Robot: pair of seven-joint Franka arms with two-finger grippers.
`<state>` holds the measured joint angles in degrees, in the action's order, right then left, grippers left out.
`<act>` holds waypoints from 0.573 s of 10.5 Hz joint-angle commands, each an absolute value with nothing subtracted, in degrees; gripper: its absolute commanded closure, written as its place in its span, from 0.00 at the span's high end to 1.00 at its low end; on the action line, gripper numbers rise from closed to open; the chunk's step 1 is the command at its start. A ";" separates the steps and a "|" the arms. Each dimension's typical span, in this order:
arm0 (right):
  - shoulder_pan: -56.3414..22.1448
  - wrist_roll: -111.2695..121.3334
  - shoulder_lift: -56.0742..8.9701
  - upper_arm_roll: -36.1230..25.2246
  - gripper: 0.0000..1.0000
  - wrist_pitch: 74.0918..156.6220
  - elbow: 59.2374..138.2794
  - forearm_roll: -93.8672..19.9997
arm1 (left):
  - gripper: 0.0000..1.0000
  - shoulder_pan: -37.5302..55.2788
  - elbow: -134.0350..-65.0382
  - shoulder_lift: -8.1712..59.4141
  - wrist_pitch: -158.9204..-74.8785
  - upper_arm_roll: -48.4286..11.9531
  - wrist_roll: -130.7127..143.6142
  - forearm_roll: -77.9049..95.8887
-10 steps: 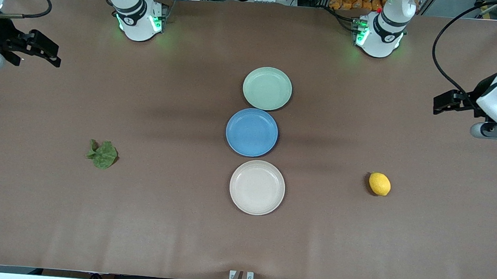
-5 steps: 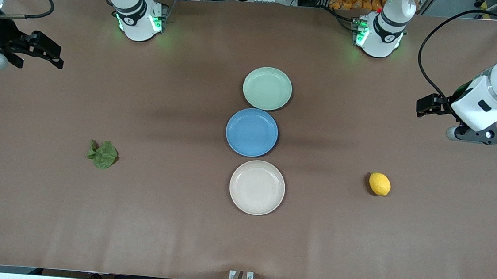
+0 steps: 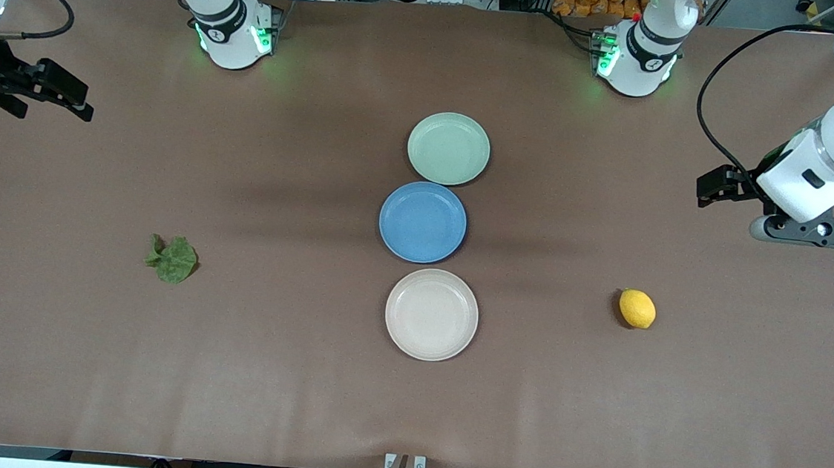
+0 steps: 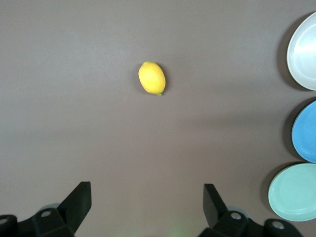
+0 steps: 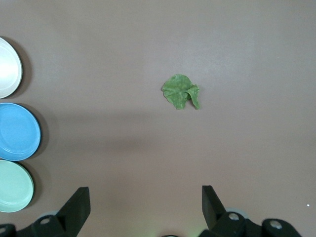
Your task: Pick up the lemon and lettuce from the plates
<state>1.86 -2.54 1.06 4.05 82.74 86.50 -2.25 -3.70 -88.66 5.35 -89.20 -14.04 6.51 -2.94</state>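
The lemon (image 3: pixel 636 308) lies on the bare table toward the left arm's end, also in the left wrist view (image 4: pixel 151 78). The lettuce (image 3: pixel 172 259) lies on the bare table toward the right arm's end, also in the right wrist view (image 5: pixel 180 91). The mint green plate (image 3: pixel 448 148) and the beige plate (image 3: pixel 431 314) are empty in the middle. My left gripper (image 3: pixel 715 184) is open and empty, high over the table's left-arm end. My right gripper (image 3: pixel 71 94) is open and empty over the right-arm end.
An empty blue plate (image 3: pixel 422 222) sits between the mint and beige plates, touching only the mint one. The arm bases (image 3: pixel 232 30) (image 3: pixel 635 58) stand at the edge of the table farthest from the front camera.
My left gripper has moved in over the table from its end, toward the middle. My right gripper has shifted slightly outward toward the table's end. Lemon, lettuce and plates have not moved.
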 commanded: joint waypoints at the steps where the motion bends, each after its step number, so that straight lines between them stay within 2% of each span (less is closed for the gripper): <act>1: 2.29 -2.20 1.14 4.31 1.00 82.88 86.40 -3.16 | 1.00 -4.31 -90.88 3.16 -91.84 -14.06 6.24 -1.41; 6: 2.46 -2.20 2.11 4.22 1.00 82.88 86.40 -2.90 | 1.00 -4.31 -90.70 2.90 -93.51 -13.89 6.24 -1.49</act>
